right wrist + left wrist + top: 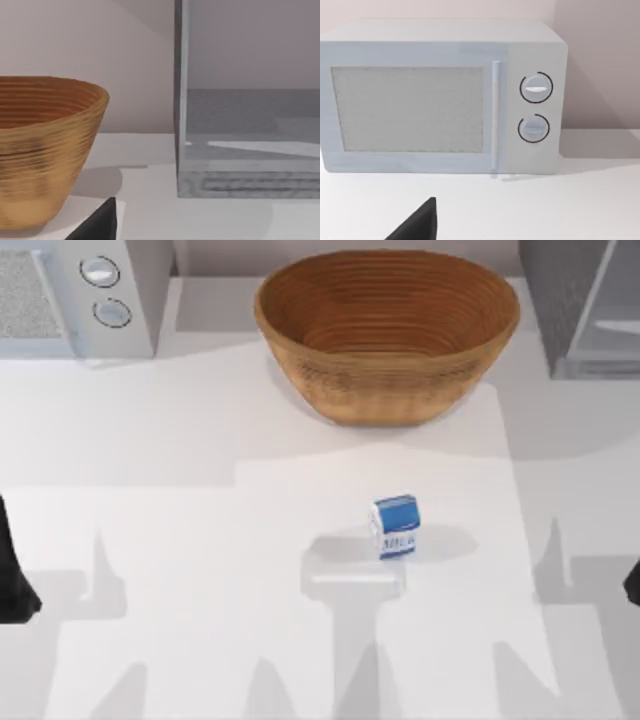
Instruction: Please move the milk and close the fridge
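Observation:
The milk (395, 526), a small blue and white carton, stands upright on the white table, in front of the woven bowl and a little right of centre. The fridge (580, 305) is the dark grey speckled box at the back right corner. Its front stands open, so its inside (250, 135) shows in the right wrist view. My left arm (14, 580) is parked at the table's left edge and my right arm (632, 585) at the right edge, both far from the milk. A dark part of each gripper shows in its wrist view: left gripper (417, 225), right gripper (97, 225).
A large woven brown bowl (388, 335) sits at the back centre, between the fridge and a white microwave (90, 290) with two round knobs at the back left. Open table lies all around the milk.

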Available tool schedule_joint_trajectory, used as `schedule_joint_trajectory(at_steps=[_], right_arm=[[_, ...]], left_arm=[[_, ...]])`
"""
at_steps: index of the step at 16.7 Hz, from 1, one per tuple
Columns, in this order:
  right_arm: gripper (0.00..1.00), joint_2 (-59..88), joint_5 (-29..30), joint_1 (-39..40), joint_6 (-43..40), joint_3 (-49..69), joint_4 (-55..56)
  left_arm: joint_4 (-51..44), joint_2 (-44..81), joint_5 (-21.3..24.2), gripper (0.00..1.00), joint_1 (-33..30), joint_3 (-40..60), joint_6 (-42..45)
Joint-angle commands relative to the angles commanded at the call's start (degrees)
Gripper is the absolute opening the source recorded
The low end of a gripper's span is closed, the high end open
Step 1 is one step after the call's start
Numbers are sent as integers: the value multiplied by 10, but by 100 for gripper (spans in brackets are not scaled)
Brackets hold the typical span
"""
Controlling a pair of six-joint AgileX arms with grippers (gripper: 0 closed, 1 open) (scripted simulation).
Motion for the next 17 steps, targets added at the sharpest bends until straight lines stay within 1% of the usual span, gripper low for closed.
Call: schedule_joint_trajectory(at_steps=[3,5,8,10,15,17], right_arm=[[100,88,106,107,2,1,80],[100,135,165,165,3,2,124],[100,181,224,221,4,4,168],[100,190,235,232,4,4,177],[100,189,234,231,5,3,176],[100,208,234,231,7,10,193]], left_arm=[[0,0,0,100,0,0,0],[0,0,0,100,0,0,0],[0,0,0,100,0,0,0],[0,0,0,100,0,0,0],[0,0,0,100,0,0,0],[0,0,0,100,0,0,0]])
